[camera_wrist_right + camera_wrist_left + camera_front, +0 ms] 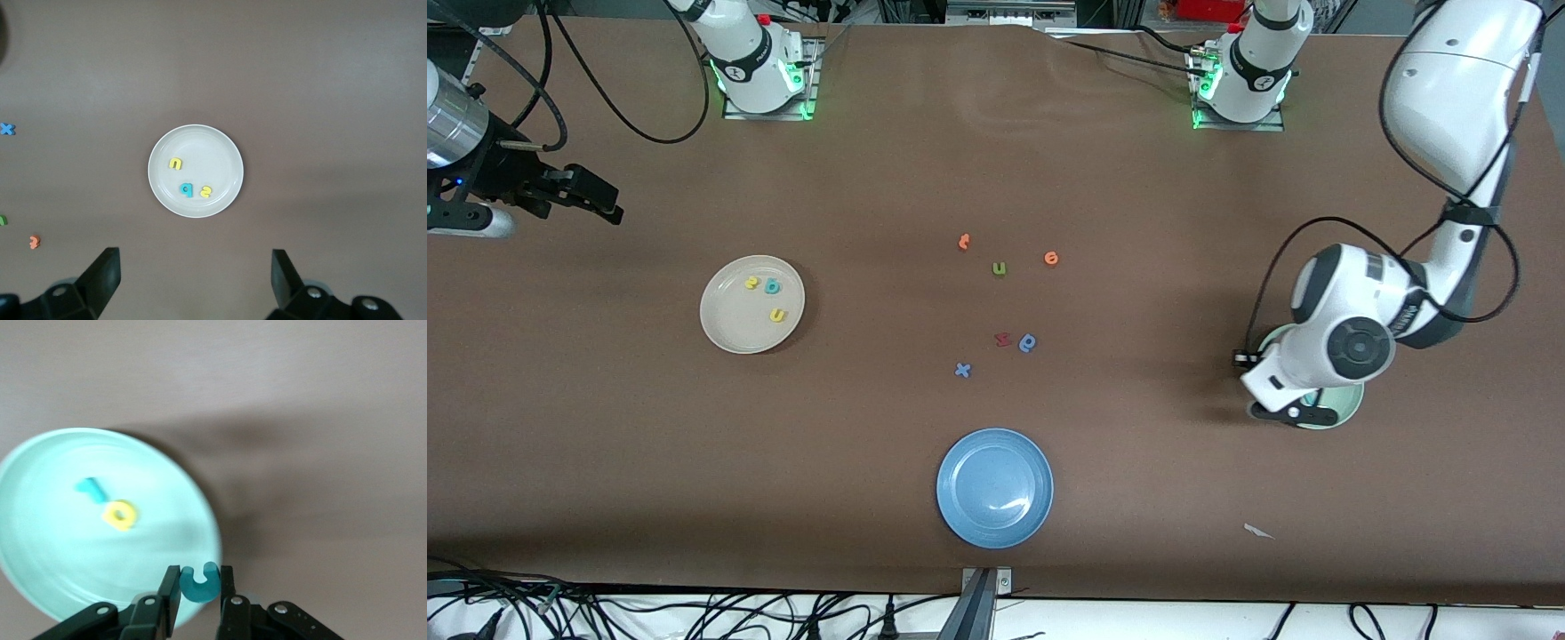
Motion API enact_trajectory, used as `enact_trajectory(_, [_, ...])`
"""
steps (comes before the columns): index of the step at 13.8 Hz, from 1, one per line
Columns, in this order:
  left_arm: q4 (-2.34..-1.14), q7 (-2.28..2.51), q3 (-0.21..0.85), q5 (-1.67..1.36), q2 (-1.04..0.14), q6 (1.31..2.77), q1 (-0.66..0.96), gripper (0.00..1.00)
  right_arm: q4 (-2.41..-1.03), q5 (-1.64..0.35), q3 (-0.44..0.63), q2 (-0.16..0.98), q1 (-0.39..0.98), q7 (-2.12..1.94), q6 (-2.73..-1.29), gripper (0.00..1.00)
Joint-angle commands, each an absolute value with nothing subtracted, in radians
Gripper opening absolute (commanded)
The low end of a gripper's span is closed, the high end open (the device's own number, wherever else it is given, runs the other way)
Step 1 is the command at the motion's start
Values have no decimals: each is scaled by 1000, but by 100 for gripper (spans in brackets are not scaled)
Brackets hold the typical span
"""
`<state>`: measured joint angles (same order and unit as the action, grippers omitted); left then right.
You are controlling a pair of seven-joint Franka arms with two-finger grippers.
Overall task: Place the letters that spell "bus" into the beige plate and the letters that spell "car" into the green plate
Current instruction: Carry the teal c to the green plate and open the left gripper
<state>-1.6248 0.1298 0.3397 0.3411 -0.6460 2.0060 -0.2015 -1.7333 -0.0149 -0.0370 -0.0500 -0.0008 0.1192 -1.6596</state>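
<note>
My left gripper (200,588) is shut on the teal "c" (200,583), up over the rim of the green plate (60,573). A teal "r" (92,489) and a yellow "a" (120,515) lie in that plate. In the front view the left wrist covers most of the green plate (1347,411). The beige plate (725,329) toward the right arm's end holds the yellow "s" (752,284), teal "b" (772,286) and yellow "u" (778,315). My right gripper (195,277) waits open and empty, high above the table beside the beige plate (220,150).
A blue plate (996,487) sits near the front edge. Loose letters lie mid-table: two orange ones (963,241) (1051,258), an olive "u" (999,268), a red one (1002,339), a darker blue one (1028,342) and a blue "x" (962,370).
</note>
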Motion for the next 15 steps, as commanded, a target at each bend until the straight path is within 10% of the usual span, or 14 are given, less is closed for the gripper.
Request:
enact_trajectory(1, [-1641, 32, 353, 396, -646, 2006, -247, 18, -1741, -8, -49, -61, -14, 121, -1655, 100])
enact_trajectory(2, [-1640, -4, 353, 408, -656, 2006, -268, 34, -1741, -8, -49, -61, -15, 121, -1654, 100])
enact_trajectory(3, [-1640, -55, 353, 411, -657, 2006, -275, 79, -1741, -8, -49, -61, -15, 121, -1654, 100])
enact_trajectory(4, [-1631, -90, 354, 410, -652, 2003, -276, 100, -1741, -8, -49, -61, -14, 120, -1655, 100])
enact_trajectory(15, [-1559, 14, 367, 305, -568, 1910, -252, 100, -1740, -9, -43, -60, -15, 120, -1655, 100])
